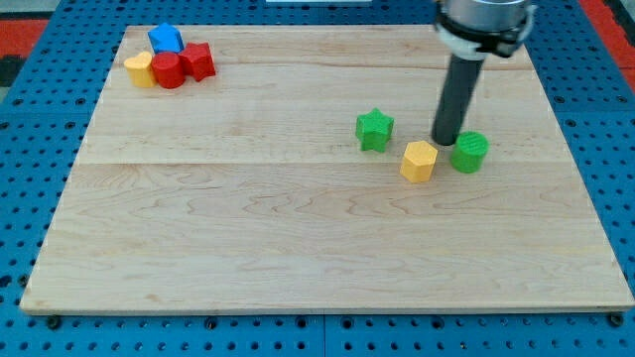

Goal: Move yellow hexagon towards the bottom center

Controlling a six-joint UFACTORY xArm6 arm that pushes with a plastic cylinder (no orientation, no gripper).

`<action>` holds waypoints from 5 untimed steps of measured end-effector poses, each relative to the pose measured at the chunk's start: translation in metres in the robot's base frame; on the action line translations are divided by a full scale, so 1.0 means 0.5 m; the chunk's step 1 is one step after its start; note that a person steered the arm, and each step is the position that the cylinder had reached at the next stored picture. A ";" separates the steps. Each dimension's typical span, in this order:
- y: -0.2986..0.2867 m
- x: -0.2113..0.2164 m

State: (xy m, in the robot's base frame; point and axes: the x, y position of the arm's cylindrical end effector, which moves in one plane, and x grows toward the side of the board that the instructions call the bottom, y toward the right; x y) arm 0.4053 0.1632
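The yellow hexagon (419,161) lies right of the board's middle. My tip (444,140) rests just above and to the right of it, close to its upper right edge, between it and a green cylinder-like block (470,152). A green star (374,129) sits to the hexagon's upper left. The dark rod rises from the tip to the arm at the view's top.
A cluster sits at the board's top left: a blue block (165,40), a yellow block (140,70), a red cylinder-like block (169,70) and a red star-like block (197,61). The wooden board (298,248) lies on a blue perforated base.
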 end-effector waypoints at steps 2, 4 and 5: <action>0.120 0.024; 0.016 0.079; -0.126 0.079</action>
State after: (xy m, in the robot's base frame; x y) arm 0.4448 0.1002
